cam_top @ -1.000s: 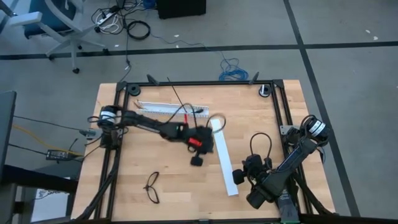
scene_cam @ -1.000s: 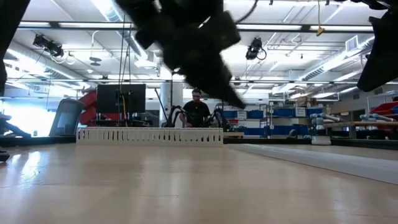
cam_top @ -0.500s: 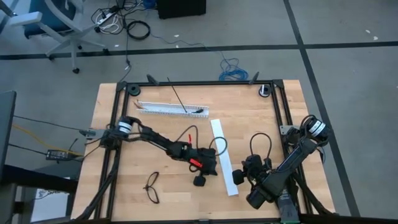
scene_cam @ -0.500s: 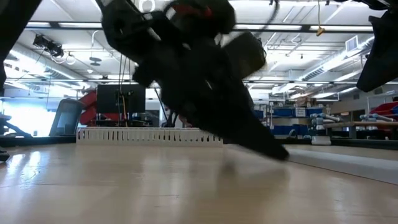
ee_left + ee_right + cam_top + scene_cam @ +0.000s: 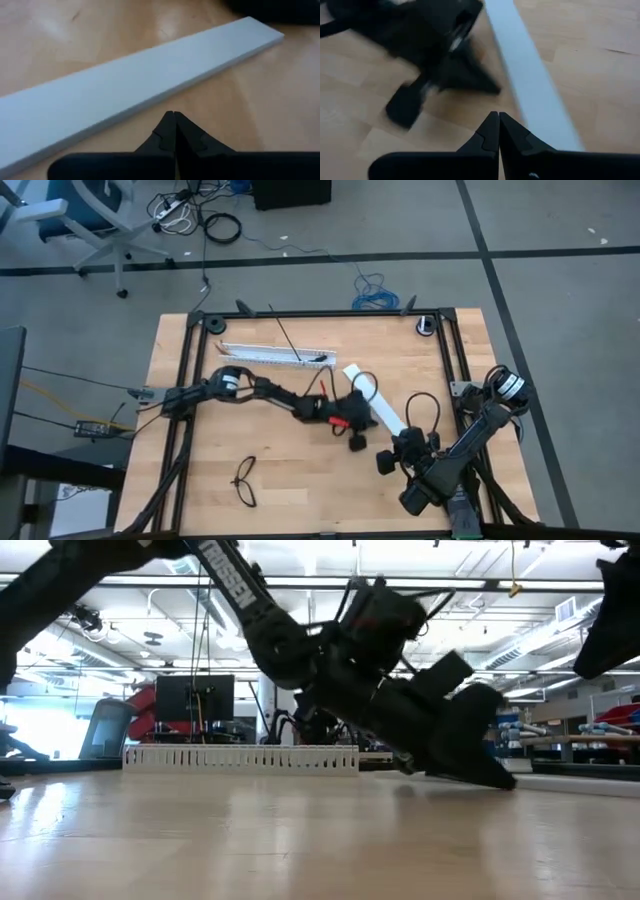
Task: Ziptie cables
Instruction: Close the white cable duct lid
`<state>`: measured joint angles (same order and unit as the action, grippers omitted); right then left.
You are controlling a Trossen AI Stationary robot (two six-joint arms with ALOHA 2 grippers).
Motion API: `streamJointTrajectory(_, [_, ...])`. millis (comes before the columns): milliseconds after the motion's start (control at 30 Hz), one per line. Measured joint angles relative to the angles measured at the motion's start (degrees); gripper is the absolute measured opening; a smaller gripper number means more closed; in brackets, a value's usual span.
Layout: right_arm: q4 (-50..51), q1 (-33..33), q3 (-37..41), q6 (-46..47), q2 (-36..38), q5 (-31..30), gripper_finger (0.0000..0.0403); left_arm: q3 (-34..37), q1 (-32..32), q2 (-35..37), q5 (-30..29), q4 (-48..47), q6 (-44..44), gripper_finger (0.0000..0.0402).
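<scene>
Looped cable: thin black loop [image 5: 245, 481] lay near the table's [image 5: 200, 470] front-left corner, well apart from my work.

Slotted white rail: [image 5: 275, 356] lay along the far edge, left of centre; in the low view it stood as a comb-like strip [image 5: 240, 757].

Ziptie: thin dark strip [image 5: 283, 334] lay slanted across the far edge, one end over the rail.

Cables: I could not pick out the coloured bundle on the table. A tangle of blue wire [image 5: 377, 291] lay on the floor beyond the far edge; whether that was the task's bundle, I could not tell.

Left gripper: [image 5: 366, 423] reached low across the table's middle, jaws pressed together and empty, tip [image 5: 173, 116] just beside the long edge of the white strip.

White strip: wide flat piece [image 5: 374, 399] lay slanted right of centre, its near end toward my right arm.

Right gripper: [image 5: 388, 459] waited near the front-right corner, jaws closed on nothing, pointing toward the strip [image 5: 530, 95] and the left arm.

Stage, my judgement: nothing gathered yet; ziptie untouched.

Risk one: a closed left tip riding this low could shove the strip into my right gripper.

Risk two: the two arms stood near each other; either reaching further inward could strike the other.

Risk three: the ziptie lay partly over the rail, so a grab there could catch the rail and drag it.
</scene>
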<state>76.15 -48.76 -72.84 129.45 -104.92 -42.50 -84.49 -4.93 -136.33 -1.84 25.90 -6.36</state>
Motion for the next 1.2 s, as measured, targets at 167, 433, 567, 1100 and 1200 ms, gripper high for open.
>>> streamJointTrajectory(167, [0.03, -0.37, -0.02, -1.14, 0.00, 0.04, 0.0000, 3.85, 1.28, 4.79, 10.34, -1.11, 3.03, 0.0002])
streamJointTrajectory(433, [0.98, 3.76, 0.70, -7.89, -0.02, -1.90, 0.0001, 22.50, -1.60, 23.97, -0.26, 5.04, 10.49, 0.0001])
streamJointTrajectory(567, [0.94, 7.66, 1.12, -14.28, -0.02, -1.88, 0.0014, 33.91, -1.04, 35.32, -4.54, 6.73, 9.66, 0.0001])
streamJointTrajectory(1100, [0.92, 25.33, 1.18, -37.96, -0.02, -1.38, 0.0161, 49.23, -1.07, 54.12, -15.25, -8.11, 12.11, 0.0065])
streamJointTrajectory(1200, [-1.30, 27.79, 1.18, -45.04, 0.21, -1.27, 0.0172, 49.13, -1.07, 53.39, -15.33, -8.36, 12.11, 0.0102])
